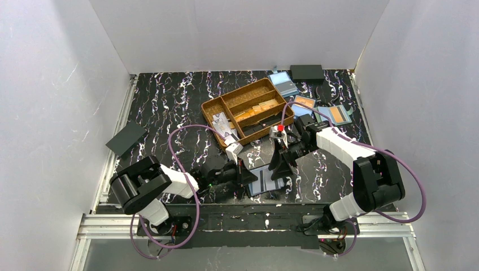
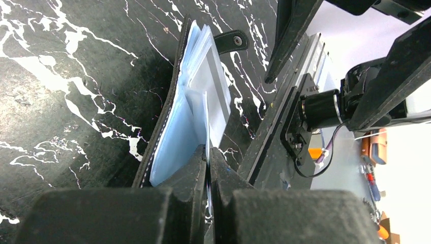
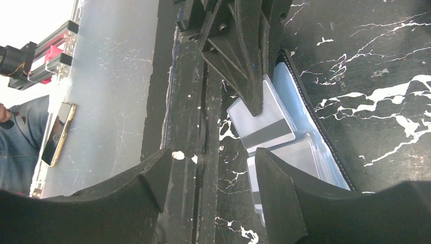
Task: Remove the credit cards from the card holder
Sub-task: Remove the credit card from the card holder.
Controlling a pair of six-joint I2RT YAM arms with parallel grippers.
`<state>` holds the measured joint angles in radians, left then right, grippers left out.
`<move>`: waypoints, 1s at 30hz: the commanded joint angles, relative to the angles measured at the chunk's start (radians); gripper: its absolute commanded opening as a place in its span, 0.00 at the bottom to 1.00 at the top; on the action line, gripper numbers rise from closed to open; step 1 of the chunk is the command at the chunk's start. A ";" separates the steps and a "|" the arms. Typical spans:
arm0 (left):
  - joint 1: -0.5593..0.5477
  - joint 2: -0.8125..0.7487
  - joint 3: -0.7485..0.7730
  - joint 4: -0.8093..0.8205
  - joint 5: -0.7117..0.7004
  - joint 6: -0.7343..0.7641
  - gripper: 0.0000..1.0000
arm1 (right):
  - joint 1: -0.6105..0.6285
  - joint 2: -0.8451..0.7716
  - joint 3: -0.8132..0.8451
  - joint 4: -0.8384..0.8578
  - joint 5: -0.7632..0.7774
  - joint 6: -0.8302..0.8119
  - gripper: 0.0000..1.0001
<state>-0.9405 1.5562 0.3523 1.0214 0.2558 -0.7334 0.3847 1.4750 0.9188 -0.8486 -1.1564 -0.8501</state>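
The card holder (image 1: pixel 261 182) lies open near the table's front edge, black outside (image 3: pixel 311 109) with light blue lining (image 2: pixel 170 137) and a snap tab (image 2: pixel 231 40). My left gripper (image 1: pixel 251 176) reaches in from the left and is shut (image 2: pixel 209 155) on the edge of a pale credit card (image 3: pixel 264 124) with a dark stripe. That card sticks partway out of the holder. Another pale card (image 3: pixel 300 157) sits in a pocket beside it. My right gripper (image 3: pixel 211 157) hangs open just above the holder's right side, with nothing between its fingers.
A brown divided tray (image 1: pixel 214 110) with orange-tan cards stands behind the holder. Blue holders showing orange cards (image 1: pixel 303 104) (image 1: pixel 337 114) lie at the back right, beside a black box (image 1: pixel 307 71). A dark flat holder (image 1: pixel 126 139) lies at the left. The metal rail (image 1: pixel 254 217) borders the near edge.
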 commanded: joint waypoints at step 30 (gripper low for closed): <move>-0.042 -0.164 -0.032 0.099 0.064 0.142 0.00 | 0.021 0.031 -0.064 -0.020 -0.082 -0.172 0.67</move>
<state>-0.9703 1.4136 0.3252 1.0313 0.3260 -0.5880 0.4015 1.4963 0.8673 -0.8928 -1.2079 -1.0504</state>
